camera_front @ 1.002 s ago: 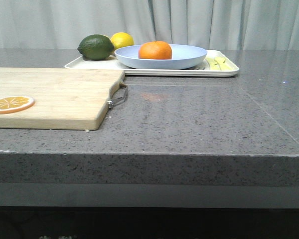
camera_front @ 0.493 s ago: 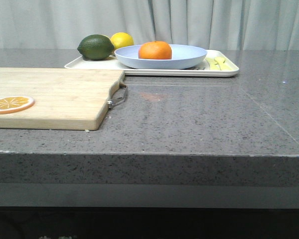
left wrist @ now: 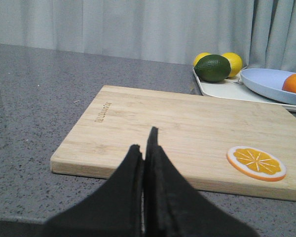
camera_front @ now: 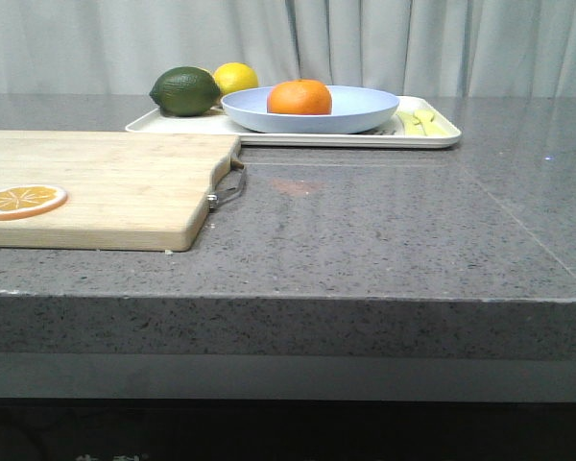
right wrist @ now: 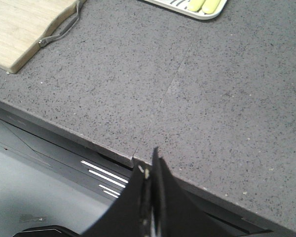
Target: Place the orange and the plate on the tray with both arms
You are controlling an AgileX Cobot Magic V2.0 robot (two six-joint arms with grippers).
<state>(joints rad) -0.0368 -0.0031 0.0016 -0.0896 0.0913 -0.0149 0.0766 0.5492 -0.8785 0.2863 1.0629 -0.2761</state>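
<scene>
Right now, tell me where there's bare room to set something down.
Free: the grey counter between the board's handle, the tray and the front edge, and the board beyond the slice. Crowded: the tray, filled by the plate with the orange, lime and lemon.

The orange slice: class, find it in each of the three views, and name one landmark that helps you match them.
Front view: the orange slice lies at the far left, on the cutting board.
Left wrist view: the slice lies on the board, toward the side nearer the tray.
Right wrist view: not in it; only the board's handle corner shows.
Shared landmark: the cutting board, in all three views.
</scene>
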